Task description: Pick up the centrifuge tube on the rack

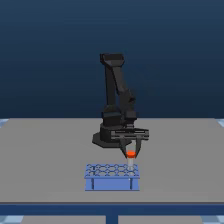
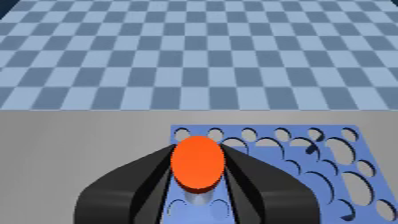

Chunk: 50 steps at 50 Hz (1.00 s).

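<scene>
The claw (image 1: 131,153) is clenched on the centrifuge tube (image 1: 131,155), its two dark fingers (image 2: 133,192) pressed against either side of the orange-red cap. The tube stands upright in a slot of the rack (image 1: 112,178), at the far corner on the exterior view's right. The light-blue rack stands on the grey tabletop (image 1: 45,160), in front of the arm's base (image 1: 106,137).

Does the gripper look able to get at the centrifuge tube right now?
Probably yes: the gripper jaws already flank the centrifuge tube under its orange cap above the rack, with nothing between; actual contact cannot be confirmed.
</scene>
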### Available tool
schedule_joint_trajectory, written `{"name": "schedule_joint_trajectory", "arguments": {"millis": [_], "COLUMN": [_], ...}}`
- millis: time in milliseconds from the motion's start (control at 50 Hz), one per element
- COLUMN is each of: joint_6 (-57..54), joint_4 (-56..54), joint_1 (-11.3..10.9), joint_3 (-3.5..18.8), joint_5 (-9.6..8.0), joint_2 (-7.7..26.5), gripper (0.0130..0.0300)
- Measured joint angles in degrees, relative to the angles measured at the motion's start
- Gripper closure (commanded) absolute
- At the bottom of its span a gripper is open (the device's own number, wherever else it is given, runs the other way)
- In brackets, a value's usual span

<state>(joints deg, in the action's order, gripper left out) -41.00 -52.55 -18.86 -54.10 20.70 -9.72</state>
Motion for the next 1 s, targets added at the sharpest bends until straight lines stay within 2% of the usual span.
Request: {"name": "schedule_joint_trajectory", "arguments": {"millis": [480, 1000], "joint_6": [-6.05, -24.22], "joint_4": [-6.17, -24.07], "joint_1": [-0.01, -0.01], "joint_3": [0.89, 3.33], "joint_5": [-1.28, -3.60], "joint_2": [-1.84, -5.69], "gripper": [0.0300, 0.0300]}}
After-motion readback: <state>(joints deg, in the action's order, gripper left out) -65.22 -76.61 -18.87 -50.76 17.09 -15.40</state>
